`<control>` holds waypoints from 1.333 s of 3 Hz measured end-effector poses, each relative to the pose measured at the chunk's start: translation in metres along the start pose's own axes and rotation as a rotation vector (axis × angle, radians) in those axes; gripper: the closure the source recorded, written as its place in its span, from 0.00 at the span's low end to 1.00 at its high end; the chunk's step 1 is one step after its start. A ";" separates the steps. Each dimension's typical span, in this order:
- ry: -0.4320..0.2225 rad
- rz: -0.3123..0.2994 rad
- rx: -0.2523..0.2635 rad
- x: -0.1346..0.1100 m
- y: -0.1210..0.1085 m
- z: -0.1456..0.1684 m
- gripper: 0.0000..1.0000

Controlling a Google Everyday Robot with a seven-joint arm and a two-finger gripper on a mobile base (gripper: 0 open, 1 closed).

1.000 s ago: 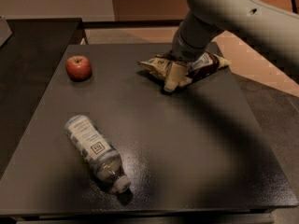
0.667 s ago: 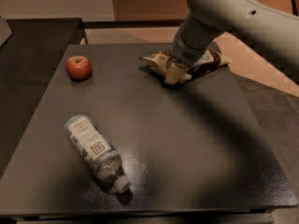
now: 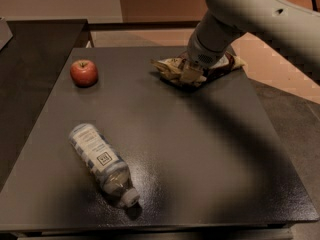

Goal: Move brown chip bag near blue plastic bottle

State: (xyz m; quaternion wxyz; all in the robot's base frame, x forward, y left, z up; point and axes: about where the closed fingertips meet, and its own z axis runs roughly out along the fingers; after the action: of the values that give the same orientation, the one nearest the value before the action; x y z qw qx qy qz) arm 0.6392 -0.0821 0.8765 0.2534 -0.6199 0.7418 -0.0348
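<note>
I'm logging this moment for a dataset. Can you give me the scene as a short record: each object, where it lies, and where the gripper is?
surface: dark table
brown chip bag: far right of the table
blue plastic bottle: near left, on its side, cap toward the near edge
apple: far left, upright
gripper: down on the brown chip bag
task state: bag and bottle far apart, not yet done

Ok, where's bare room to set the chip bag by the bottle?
Right of the bottle, the table's middle and right side are bare; so is the strip between apple and bottle. Crowded at the far edge: gripper on chip bag.
</note>
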 end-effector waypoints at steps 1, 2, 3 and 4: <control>-0.041 -0.039 0.003 -0.008 0.009 -0.021 1.00; -0.100 -0.094 -0.015 -0.020 0.030 -0.047 1.00; -0.157 -0.147 -0.062 -0.030 0.062 -0.068 1.00; -0.207 -0.189 -0.123 -0.040 0.099 -0.083 1.00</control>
State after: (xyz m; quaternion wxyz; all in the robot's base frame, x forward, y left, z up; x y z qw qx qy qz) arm 0.5191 -0.0442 0.9256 0.2854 -0.7018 0.6507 0.0512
